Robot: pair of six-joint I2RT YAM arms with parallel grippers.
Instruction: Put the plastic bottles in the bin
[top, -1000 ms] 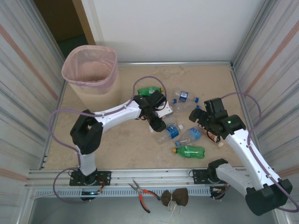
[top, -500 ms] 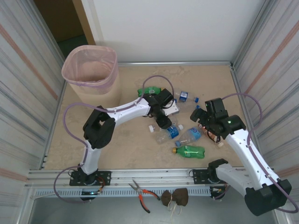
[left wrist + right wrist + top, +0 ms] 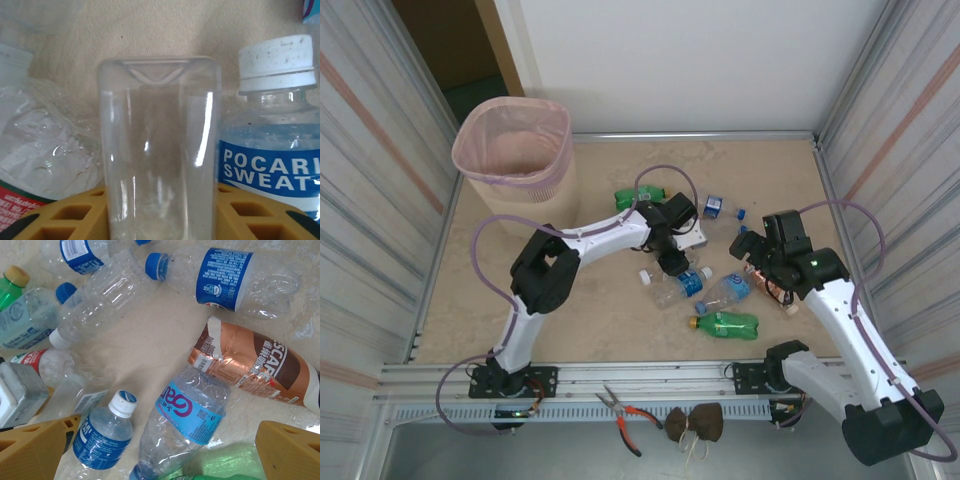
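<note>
L claw (image 3: 672,262) is in the bottle pile (image 3: 725,290), right of the bin (image 3: 510,181) & nearer the arm bases. Its jaws are closing around a clear bottle (image 3: 159,150), whose long axis runs straight out from the claw. L arm is nearer the bin than R. R claw (image 3: 748,246) is spread wide w/ nothing in it, further right of the bin. Tan table (image 3: 590,320), walled sides. Bin is tall, so the carry prob needs a lift over the rim.

Left arm (image 3: 595,237) and right arm (image 3: 855,335): white smooth link shells, chunky black joint housings (image 3: 545,280), black bases (image 3: 510,383). Thin lilac cable (image 3: 478,262) along each. Small green light (image 3: 811,263) on right wrist. Fingers (image 3: 31,450) yellow-orange plastic, blocky; left pair (image 3: 65,216) has square recessed pockets.
</note>
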